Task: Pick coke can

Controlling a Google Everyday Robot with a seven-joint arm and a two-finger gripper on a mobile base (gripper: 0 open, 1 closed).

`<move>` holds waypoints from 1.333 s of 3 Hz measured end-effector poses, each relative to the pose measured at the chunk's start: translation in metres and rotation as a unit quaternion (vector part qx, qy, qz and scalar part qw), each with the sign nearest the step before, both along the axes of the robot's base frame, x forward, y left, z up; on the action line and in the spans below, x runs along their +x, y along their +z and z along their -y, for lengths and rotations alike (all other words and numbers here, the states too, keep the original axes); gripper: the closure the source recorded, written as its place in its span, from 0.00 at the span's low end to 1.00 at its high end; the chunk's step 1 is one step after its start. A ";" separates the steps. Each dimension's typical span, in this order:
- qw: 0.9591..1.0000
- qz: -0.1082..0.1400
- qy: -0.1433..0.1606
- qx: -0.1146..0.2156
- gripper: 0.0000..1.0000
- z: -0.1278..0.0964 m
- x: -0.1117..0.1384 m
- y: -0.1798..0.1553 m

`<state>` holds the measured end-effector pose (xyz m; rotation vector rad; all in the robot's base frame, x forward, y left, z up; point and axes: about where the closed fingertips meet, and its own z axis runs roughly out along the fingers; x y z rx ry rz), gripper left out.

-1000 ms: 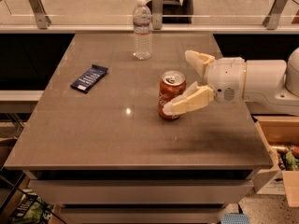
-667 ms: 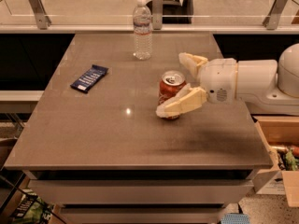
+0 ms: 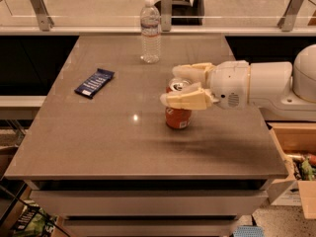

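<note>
The coke can (image 3: 177, 118), red-orange with a silver top, stands upright on the grey table (image 3: 98, 132), right of centre. My gripper (image 3: 171, 86) reaches in from the right at the height of the can's upper half. One cream finger (image 3: 190, 71) lies behind the can and the other finger (image 3: 186, 99) lies across its front. The fingers are closing on the can. The can's base rests on the table top.
A clear plastic water bottle (image 3: 150, 31) stands at the back of the table. A dark blue flat packet (image 3: 94, 83) lies at the left. A glass railing runs behind the table. An open cardboard box (image 3: 296, 167) sits on the floor at the right.
The gripper has moved left along the can and its fingers are closing in from a wide straddle onto the can. The can has shifted slightly left.
</note>
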<state>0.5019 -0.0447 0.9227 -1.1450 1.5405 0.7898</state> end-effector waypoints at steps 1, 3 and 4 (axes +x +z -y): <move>1.000 0.001 0.002 -0.001 0.64 -0.002 -0.001 0.001; 1.000 0.004 0.006 -0.002 1.00 -0.007 -0.003 0.004; 1.000 0.006 0.015 0.002 1.00 -0.012 -0.002 0.011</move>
